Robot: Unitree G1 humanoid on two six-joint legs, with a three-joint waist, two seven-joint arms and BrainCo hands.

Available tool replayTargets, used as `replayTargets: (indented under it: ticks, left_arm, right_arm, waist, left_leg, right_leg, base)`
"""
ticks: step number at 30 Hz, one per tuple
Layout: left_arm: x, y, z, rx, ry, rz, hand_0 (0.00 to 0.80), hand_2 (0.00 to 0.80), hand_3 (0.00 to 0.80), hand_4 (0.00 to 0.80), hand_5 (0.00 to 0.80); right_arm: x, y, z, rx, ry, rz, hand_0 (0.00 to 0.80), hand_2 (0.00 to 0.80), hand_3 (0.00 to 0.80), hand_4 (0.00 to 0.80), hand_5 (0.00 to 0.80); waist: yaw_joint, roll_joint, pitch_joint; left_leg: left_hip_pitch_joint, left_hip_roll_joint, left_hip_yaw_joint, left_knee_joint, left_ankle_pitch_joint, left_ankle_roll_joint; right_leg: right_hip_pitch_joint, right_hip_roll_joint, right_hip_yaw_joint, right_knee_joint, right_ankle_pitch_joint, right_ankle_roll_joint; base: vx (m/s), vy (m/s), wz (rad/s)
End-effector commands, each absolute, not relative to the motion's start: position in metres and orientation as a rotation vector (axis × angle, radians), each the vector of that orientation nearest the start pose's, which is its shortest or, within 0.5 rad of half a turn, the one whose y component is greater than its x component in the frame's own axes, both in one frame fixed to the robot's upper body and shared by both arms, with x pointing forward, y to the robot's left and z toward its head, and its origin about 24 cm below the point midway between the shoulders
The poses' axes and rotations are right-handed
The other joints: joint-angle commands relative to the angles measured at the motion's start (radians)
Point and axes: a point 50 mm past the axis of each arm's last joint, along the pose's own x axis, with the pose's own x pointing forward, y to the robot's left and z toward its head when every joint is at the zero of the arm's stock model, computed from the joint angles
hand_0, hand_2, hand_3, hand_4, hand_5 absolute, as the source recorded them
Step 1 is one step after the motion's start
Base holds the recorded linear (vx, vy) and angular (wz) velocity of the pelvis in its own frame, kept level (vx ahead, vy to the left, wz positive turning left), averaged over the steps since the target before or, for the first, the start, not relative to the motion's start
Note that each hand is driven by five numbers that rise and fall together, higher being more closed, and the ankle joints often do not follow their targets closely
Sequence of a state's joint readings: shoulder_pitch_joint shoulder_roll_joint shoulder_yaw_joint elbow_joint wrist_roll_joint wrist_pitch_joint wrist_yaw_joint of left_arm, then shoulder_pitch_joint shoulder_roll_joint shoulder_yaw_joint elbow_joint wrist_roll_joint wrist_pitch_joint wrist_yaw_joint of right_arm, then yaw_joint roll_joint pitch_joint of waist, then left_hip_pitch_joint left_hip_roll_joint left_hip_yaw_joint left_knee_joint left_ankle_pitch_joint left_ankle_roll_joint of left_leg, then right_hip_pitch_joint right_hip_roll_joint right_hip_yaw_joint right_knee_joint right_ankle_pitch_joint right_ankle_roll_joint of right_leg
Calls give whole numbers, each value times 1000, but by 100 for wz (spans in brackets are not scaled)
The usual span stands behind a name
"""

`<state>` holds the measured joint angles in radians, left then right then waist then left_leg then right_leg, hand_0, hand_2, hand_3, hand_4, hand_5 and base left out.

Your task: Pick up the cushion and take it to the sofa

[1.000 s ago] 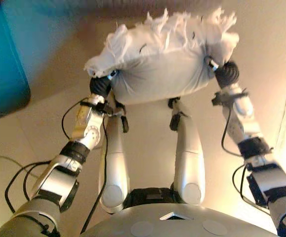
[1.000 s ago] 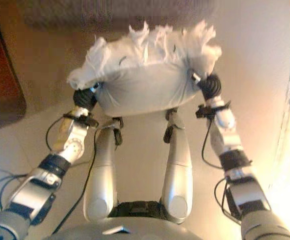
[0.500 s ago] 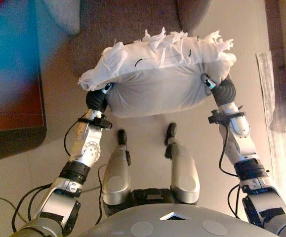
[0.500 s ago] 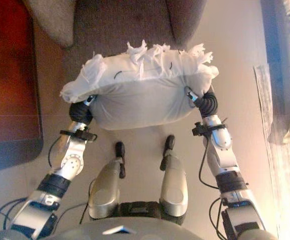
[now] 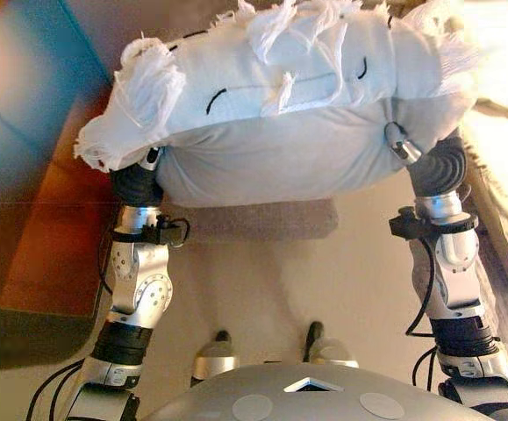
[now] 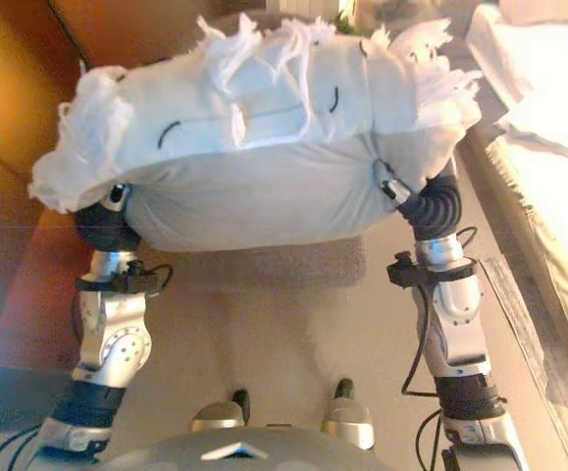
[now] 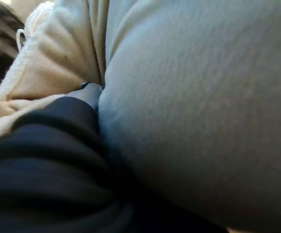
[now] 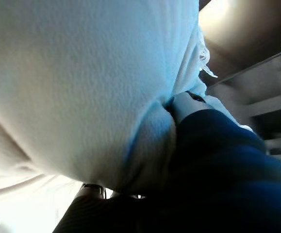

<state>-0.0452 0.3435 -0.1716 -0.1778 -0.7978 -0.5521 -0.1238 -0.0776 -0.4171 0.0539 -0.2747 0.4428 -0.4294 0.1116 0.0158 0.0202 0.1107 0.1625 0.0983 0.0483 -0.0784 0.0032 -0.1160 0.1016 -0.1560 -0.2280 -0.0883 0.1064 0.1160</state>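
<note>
A white cushion [image 5: 280, 105] with frayed tufts along its top is held up in front of me, between my two hands. My left hand [image 5: 135, 184] presses on its left end from below and my right hand [image 5: 438, 167] presses on its right end. The cushion fills both wrist views, the left one [image 7: 198, 111] and the right one [image 8: 72, 82], right against each hand's dark cover. The cushion hides most of each hand. A grey-brown upholstered surface [image 5: 254, 219] shows just under the cushion; I cannot tell whether it is the sofa.
A reddish-brown piece of furniture [image 5: 43, 246] stands at the left. Cream cloth [image 6: 543, 147] lies along the right side. Beige floor [image 5: 262, 289] lies between my arms.
The camera has shifted. The cushion now sits higher and closer to the camera and fills the top of the view. Both hands are still at its ends.
</note>
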Motion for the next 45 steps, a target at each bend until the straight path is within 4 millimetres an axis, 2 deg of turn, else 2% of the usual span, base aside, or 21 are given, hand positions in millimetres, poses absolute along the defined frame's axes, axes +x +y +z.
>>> replayTargets:
  ticks: [1,6,8,10,12,13,15,16,19,23,25,27,31,32,34,37,38,40,42,43,45]
  left_arm:
    - [236,154,185,-430,-880,-431,800,800,800,800,800]
    - [234,161,189,-423,-898,-394,800,800,800,800,800]
    - [231,167,188,-418,-922,-363,800,800,800,800,800]
    - [226,171,187,-411,-948,-337,800,800,800,800,800]
    - [226,172,184,-433,-939,-341,800,800,800,800,800]
    - [225,172,183,-435,-940,-343,800,800,800,800,800]
    - [224,172,183,-433,-949,-334,800,800,800,800,800]
    - [224,172,183,-443,-950,-334,800,800,800,800,800]
    - [226,168,185,-450,-947,-341,800,800,800,800,800]
    - [227,166,179,-463,-910,-320,800,800,800,800,800]
    - [225,168,174,-470,-892,-315,800,800,800,800,800]
    - [223,170,171,-475,-882,-311,800,800,800,800,800]
    - [219,175,170,-480,-895,-296,800,800,800,800,800]
    - [218,176,172,-476,-908,-292,800,800,800,800,800]
    - [220,175,176,-452,-913,-266,800,800,800,800,800]
    - [226,171,176,-416,-870,-276,800,800,800,800,800]
    - [227,169,177,-409,-863,-296,800,800,800,800,800]
    - [226,168,179,-398,-862,-331,800,800,800,800,800]
    - [228,167,181,-386,-872,-345,800,800,800,800,800]
    - [229,168,183,-384,-879,-354,800,800,800,800,800]
    - [231,170,186,-376,-888,-360,800,800,800,800,800]
  right_arm:
    - [218,-159,211,26,-1002,416,800,800,800,800,800]
    - [220,-158,210,19,-979,441,800,800,800,800,800]
    - [221,-157,212,20,-987,480,800,800,800,800,800]
    - [219,-153,212,23,-1005,510,800,800,800,800,800]
    - [219,-152,209,20,-1008,502,800,800,800,800,800]
    - [219,-149,209,22,-1011,503,800,800,800,800,800]
    - [220,-143,212,21,-1022,524,800,800,800,800,800]
    - [221,-139,213,18,-1023,526,800,800,800,800,800]
    - [224,-134,214,17,-1010,516,800,800,800,800,800]
    - [225,-131,209,34,-962,535,800,800,800,800,800]
    - [222,-130,203,34,-937,547,800,800,800,800,800]
    - [221,-132,200,32,-924,547,800,800,800,800,800]
    - [221,-138,200,38,-922,560,800,800,800,800,800]
    - [221,-139,201,35,-928,569,800,800,800,800,800]
    - [220,-141,200,40,-922,575,800,800,800,800,800]
    - [218,-156,193,96,-869,521,800,800,800,800,800]
    - [217,-158,192,99,-865,502,800,800,800,800,800]
    - [211,-156,188,88,-876,484,800,800,800,800,800]
    - [210,-151,186,75,-883,480,800,800,800,800,800]
    - [210,-152,186,73,-884,472,800,800,800,800,800]
    - [215,-151,188,76,-882,452,800,800,800,800,800]
  waist:
    - [12,-44,-66]
    - [18,-51,-58]
    - [17,-79,-32]
    - [28,-100,18]
    - [35,-106,54]
    - [45,-101,66]
    - [70,-70,80]
    - [82,-56,84]
    - [107,-23,80]
    - [143,0,66]
    - [163,25,65]
    - [167,26,68]
    - [189,20,73]
    - [187,14,71]
    - [171,3,54]
    - [172,-45,6]
    - [176,-56,-7]
    - [167,-59,-12]
    - [143,-48,-8]
    - [129,-71,3]
    - [127,-74,7]
  left_leg:
    - [-38,-29,-16,1,-23,64]
    - [-34,-2,-4,14,-16,44]
    - [-76,3,19,190,-53,31]
    - [-192,13,15,436,-9,28]
    - [-261,4,30,549,6,39]
    - [-283,-19,16,554,5,44]
    - [-305,-64,-17,471,39,47]
    - [-309,-66,-18,423,62,45]
    - [-320,-39,-11,252,148,29]
    - [-336,-10,-64,68,250,6]
    - [-362,32,-92,28,280,-6]
    - [-376,53,-106,16,283,-19]
    - [-398,105,-203,21,268,-44]
    - [-389,115,-181,28,224,-38]
    - [-386,121,-95,80,227,-32]
    - [-416,55,-37,173,161,32]
    - [-423,35,-25,192,140,50]
    - [-411,6,-15,207,112,82]
    - [-374,-3,-20,190,96,102]
    - [-351,-38,-17,183,91,105]
    - [-310,-60,-14,161,84,104]
  right_leg:
    - [33,23,42,83,-132,-7]
    - [38,42,26,84,-140,-22]
    - [24,34,25,103,-137,-45]
    - [14,36,36,138,-140,-78]
    - [16,40,41,172,-147,-94]
    - [19,44,46,186,-155,-92]
    - [33,75,68,207,-188,-85]
    - [46,90,79,213,-206,-87]
    - [105,127,106,218,-259,-88]
    - [180,147,170,266,-352,-92]
    - [195,156,203,330,-402,-96]
    - [204,140,209,382,-454,-94]
    - [229,64,226,444,-501,-59]
    - [230,30,217,456,-485,-35]
    - [253,-38,182,477,-418,20]
    - [292,-99,152,517,-221,74]
    - [286,-117,152,559,-156,78]
    - [229,-102,176,666,-57,77]
    - [120,-17,199,680,-58,63]
    - [87,-4,169,650,-95,59]
    - [16,-3,107,558,-96,49]
  base:
    - [-39,-121,10]
    - [-17,-156,4]
    - [-80,-216,-4]
    - [-75,-222,-25]
    - [3,-152,-51]
    - [78,-81,-40]
    - [183,-10,-12]
    - [309,15,-26]
    - [413,57,-79]
    - [536,122,17]
    - [568,199,2]
    - [540,224,-18]
    - [608,334,-50]
    - [543,406,-80]
    - [521,419,-74]
    - [494,308,-18]
    - [424,287,-12]
    - [403,261,13]
    - [363,182,29]
    - [370,96,18]
    - [341,-6,11]
